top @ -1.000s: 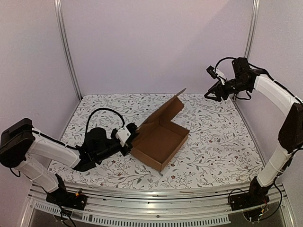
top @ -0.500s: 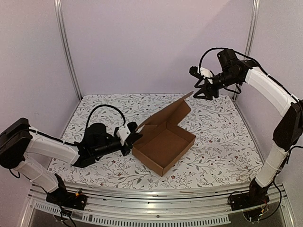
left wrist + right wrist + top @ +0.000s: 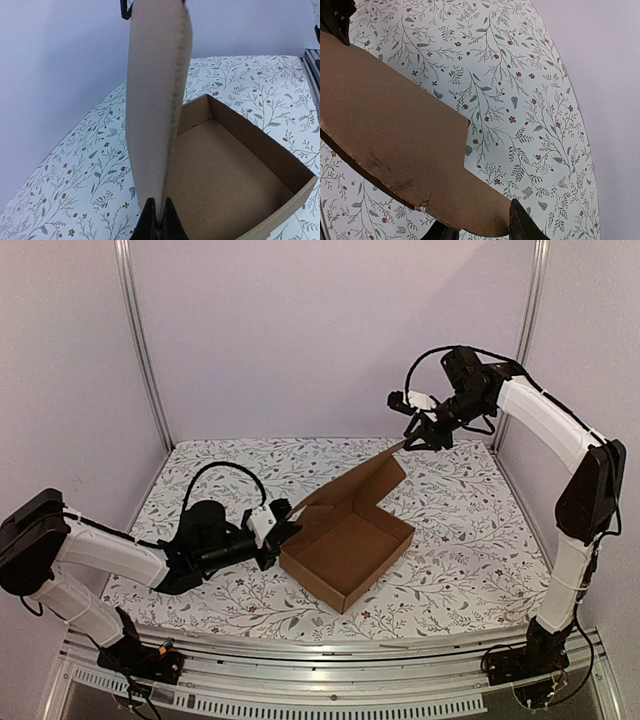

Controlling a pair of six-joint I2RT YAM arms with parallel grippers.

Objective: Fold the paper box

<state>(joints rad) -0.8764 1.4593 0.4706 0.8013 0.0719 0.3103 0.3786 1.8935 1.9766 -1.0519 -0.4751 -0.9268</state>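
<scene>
Top external view: my right gripper (image 3: 413,436) has swung in from the far right, its fingers now spread astride the free edge of the raised lid (image 3: 360,485). My left gripper (image 3: 278,533) pinches a side flap (image 3: 155,100) of the paper box (image 3: 347,545), which sits mid-surface (image 3: 460,530). Closing the lid looks to be next.

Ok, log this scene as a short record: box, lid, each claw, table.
box: brown cardboard, tray open and empty, mid-table
lid: raised, not closed
left claw: shut on a box panel at the tray's left corner; panel stands upright in the wrist view
right claw: at the lid's top corner, fingers apart on either side of its edge
table: floral cover
task state: box not yet folded shut
</scene>
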